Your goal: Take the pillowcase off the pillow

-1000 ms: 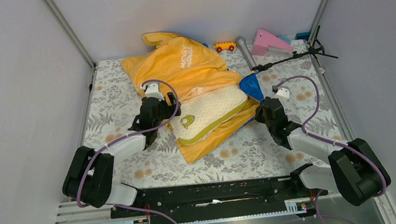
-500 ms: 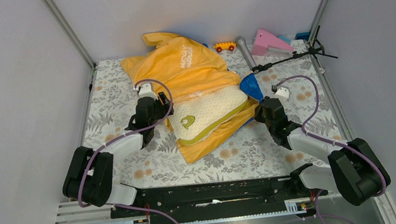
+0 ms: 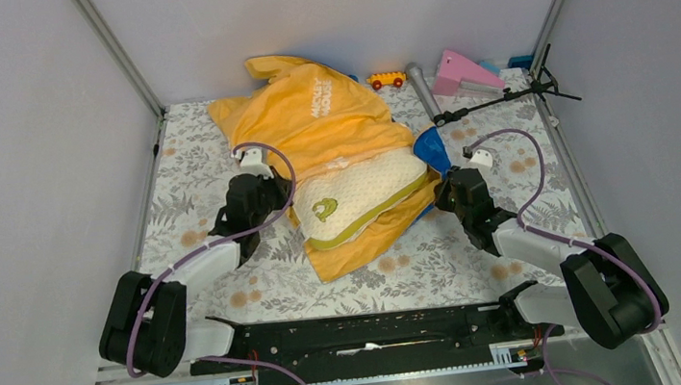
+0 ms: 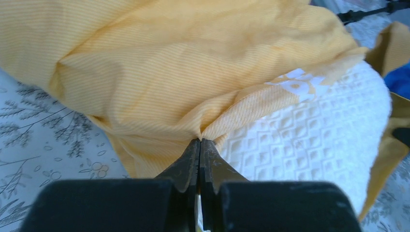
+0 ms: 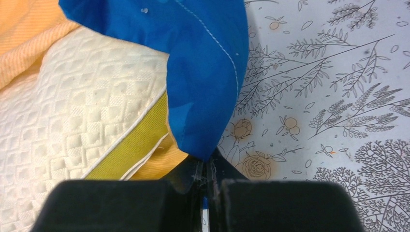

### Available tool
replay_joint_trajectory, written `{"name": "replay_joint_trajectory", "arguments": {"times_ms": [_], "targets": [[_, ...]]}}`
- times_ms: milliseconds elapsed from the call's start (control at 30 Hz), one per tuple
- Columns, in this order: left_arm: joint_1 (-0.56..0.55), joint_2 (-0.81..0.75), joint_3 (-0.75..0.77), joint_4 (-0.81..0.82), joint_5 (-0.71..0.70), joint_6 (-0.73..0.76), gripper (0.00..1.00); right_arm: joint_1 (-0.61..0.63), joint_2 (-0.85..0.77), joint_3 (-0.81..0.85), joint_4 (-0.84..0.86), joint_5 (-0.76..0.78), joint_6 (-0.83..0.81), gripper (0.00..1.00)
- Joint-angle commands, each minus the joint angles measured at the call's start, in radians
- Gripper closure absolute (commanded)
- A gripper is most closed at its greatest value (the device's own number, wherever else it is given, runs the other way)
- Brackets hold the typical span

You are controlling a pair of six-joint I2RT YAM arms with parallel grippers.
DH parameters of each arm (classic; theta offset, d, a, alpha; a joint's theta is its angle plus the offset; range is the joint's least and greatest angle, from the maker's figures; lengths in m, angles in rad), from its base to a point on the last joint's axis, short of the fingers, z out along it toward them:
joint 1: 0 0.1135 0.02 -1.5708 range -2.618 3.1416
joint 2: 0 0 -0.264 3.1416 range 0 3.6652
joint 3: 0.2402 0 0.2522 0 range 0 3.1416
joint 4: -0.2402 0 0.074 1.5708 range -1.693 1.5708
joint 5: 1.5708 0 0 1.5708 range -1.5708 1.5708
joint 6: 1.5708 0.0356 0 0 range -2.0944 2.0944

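Top: high above the near edge, looking down and forward over the whole table (image 3: 189, 171). 2 wrist views: very close, facing opposite sides of 1 pillow (image 4: 309, 130).

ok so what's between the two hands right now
The exposed end of the pillow, with the pillowcase under and behind it. The top view shows it spanning from the left hand to the right hand, each shut on the pillowcase.

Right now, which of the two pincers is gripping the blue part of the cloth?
The right pincer: it is shut on the blue flap of the pillowcase. The left pincer pinches only orange-yellow fabric.
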Motion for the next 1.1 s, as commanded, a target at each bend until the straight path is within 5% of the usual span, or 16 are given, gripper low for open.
{"name": "replay_joint_trajectory", "arguments": {"times_ms": [0, 267, 567, 633, 733, 867, 967, 1067], "targets": [[-0.047, -0.061, -0.015, 0.124, 0.122, 0.033, 1.00, -0.005, 0.035, 0.023, 0.045, -0.055, -0.025, 0.99], [-0.210, -0.066, -0.001, 0.189, 0.244, 0.128, 1.00, -0.005, 0.057, 0.032, 0.037, -0.050, -0.023, 0.98], [-0.356, -0.059, 0.015, 0.275, 0.590, 0.241, 1.00, -0.005, 0.100, 0.052, 0.042, -0.107, -0.031, 0.93], [-0.357, -0.076, 0.008, 0.279, 0.567, 0.233, 1.00, -0.005, 0.102, 0.063, 0.033, -0.135, -0.049, 0.89], [-0.357, -0.107, -0.007, 0.246, 0.333, 0.208, 1.00, -0.004, 0.075, 0.052, 0.029, -0.102, -0.048, 0.83], [-0.340, -0.117, -0.005, 0.171, 0.037, 0.172, 1.00, -0.005, -0.006, 0.011, 0.020, 0.019, -0.024, 0.69], [-0.303, -0.117, -0.020, 0.157, -0.069, 0.112, 1.00, -0.005, -0.076, -0.010, -0.019, 0.062, 0.006, 0.25], [-0.273, -0.119, -0.031, 0.156, -0.070, 0.093, 1.00, -0.005, -0.184, 0.010, -0.149, 0.019, 0.061, 0.04]]}}
